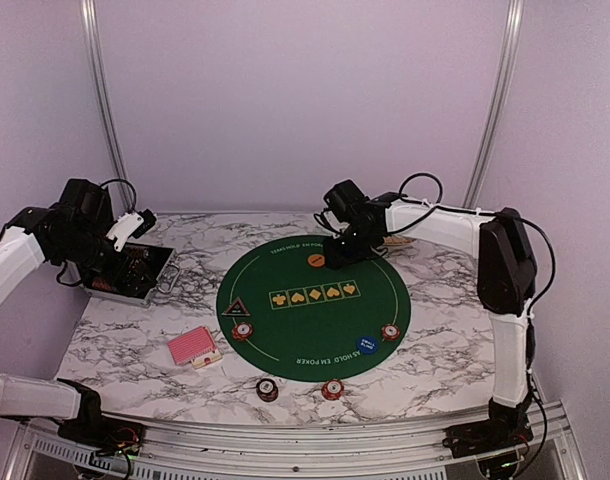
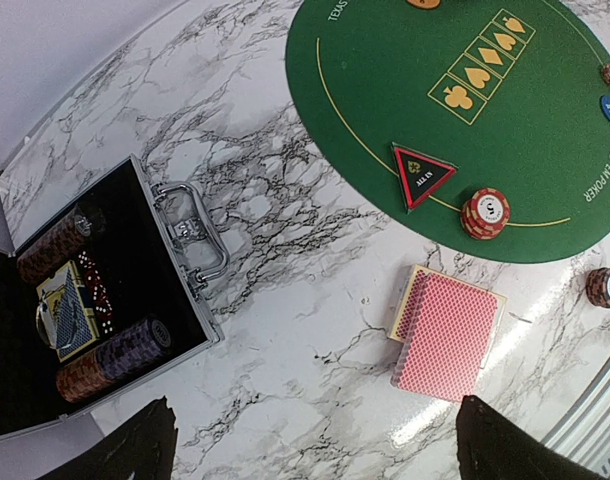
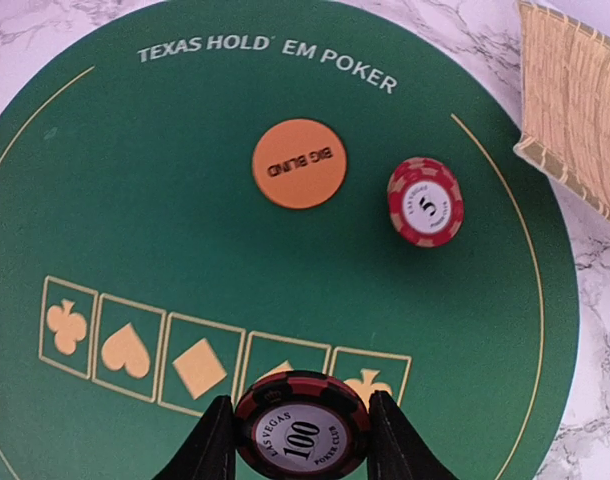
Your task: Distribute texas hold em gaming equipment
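Right claw (image 3: pixel 303 455) grips dark chip (image 3: pixel 302 425); possibly stack

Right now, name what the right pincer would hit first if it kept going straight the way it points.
Probably the green mat, near its yellow suit boxes; the dark chip in the right pincer would land first. Depth is unclear.

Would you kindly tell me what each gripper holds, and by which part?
The right gripper pinches a black-and-red 100 chip by its opposite edges; the left gripper is open and holds nothing.
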Controlling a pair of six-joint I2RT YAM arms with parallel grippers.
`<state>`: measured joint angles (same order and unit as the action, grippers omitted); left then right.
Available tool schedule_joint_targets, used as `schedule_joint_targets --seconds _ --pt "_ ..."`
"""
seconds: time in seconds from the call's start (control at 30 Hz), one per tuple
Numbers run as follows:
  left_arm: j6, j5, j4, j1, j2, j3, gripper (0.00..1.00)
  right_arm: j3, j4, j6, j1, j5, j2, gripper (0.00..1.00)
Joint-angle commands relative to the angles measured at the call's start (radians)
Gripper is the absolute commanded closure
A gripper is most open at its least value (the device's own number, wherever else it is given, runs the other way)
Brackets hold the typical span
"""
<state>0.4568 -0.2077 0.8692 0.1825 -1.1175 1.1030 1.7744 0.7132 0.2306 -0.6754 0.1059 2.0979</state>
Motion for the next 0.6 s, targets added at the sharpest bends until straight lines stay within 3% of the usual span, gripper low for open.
schedule_joint_targets --seconds 0.0,0.57 --pt "0.013 0.004 0.012 -0.003 0.004 0.001 0.01 0.108 -0.028 -0.020 0.029 0.008 0.100 0.89" --pt "0.019 0.003 0.013 -0.004 -0.004 0.009 0.01 0.291 -0.025 0.006 0.082 -0.005 0.317 0.92"
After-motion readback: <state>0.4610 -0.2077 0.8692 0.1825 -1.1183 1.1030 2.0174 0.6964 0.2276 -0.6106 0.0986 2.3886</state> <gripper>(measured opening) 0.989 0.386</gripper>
